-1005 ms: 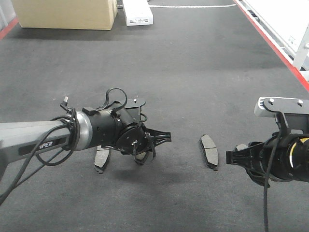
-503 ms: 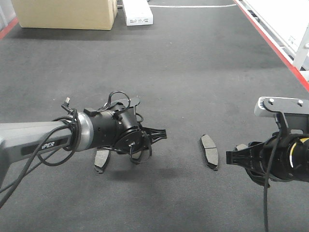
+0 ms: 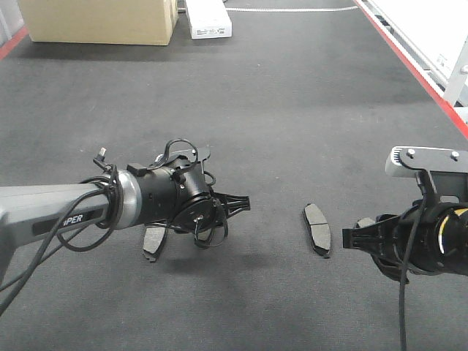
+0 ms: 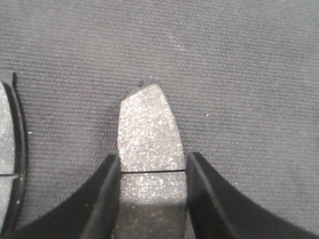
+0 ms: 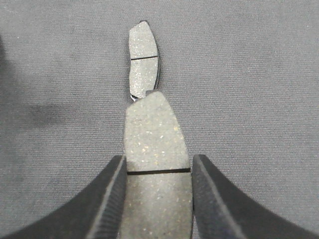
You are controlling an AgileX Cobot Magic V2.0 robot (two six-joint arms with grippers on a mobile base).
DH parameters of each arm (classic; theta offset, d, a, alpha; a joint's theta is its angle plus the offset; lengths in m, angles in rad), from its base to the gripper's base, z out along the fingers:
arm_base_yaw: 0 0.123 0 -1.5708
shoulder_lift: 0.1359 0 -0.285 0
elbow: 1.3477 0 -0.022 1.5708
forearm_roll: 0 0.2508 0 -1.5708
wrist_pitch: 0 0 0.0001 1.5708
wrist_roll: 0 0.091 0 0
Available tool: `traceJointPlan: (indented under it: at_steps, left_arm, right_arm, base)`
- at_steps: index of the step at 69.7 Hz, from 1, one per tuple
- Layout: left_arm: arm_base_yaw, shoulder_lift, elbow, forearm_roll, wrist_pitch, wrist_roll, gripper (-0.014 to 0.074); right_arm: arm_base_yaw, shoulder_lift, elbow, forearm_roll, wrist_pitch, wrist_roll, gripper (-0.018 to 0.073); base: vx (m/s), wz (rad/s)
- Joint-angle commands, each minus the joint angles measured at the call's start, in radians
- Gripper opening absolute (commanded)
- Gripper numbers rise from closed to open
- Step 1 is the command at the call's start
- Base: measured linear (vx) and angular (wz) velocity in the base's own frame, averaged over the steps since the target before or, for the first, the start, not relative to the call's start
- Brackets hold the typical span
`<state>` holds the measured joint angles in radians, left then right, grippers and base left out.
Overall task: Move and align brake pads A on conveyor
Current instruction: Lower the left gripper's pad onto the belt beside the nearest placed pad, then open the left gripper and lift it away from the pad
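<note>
Brake pads A: one (image 4: 149,144) is pinched between the left end effector's (image 3: 238,205) fingers, its long axis pointing straight out; another (image 5: 157,164) is pinched likewise by the right end effector (image 3: 353,235). Beyond it, a third pad (image 3: 317,229) lies lengthwise on the rough charcoal conveyor (image 3: 292,95), nearer the right arm. All are speckled, slightly curved, grooved oblongs.

left-held brake pad (image 4: 148,149) near end in shadow, neighbouring pad (image 4: 6,154) cropped by frame edge
</note>
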<state>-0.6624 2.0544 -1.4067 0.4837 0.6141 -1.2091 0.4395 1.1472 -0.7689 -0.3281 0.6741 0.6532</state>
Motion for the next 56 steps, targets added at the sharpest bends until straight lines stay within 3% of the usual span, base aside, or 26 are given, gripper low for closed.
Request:
traceJointPlan:
  at_steps: [1,26,47,56]
  left_arm:
    - [0.004,-0.052,-0.030,0.024,-0.021,-0.012,0.0153]
    - [0.004,-0.052,-0.030,0.025,-0.014,-0.012,0.0185]
    - [0.004,-0.052,-0.030,0.016,-0.005,-0.012,0.0449]
    - [0.004,-0.056,-0.030,0.012,0.025,-0.012,0.0522]
  right_arm:
    - [-0.001,-0.023,-0.030,-0.026,-0.054,-0.004,0.0155]
    - [-0.001,-0.023,-0.030,-0.026,-0.054,-0.004,0.0155]
    - [-0.001,-0.023,-0.030,-0.026,-0.054,-0.004,0.0155]
    - [-0.001,-0.023,-0.030,-0.026,-0.054,-0.004,0.0155]
  base:
    - [0.00,0.00]
    - [0.00,0.00]
    - [0.00,0.00]
    - [0.00,0.00]
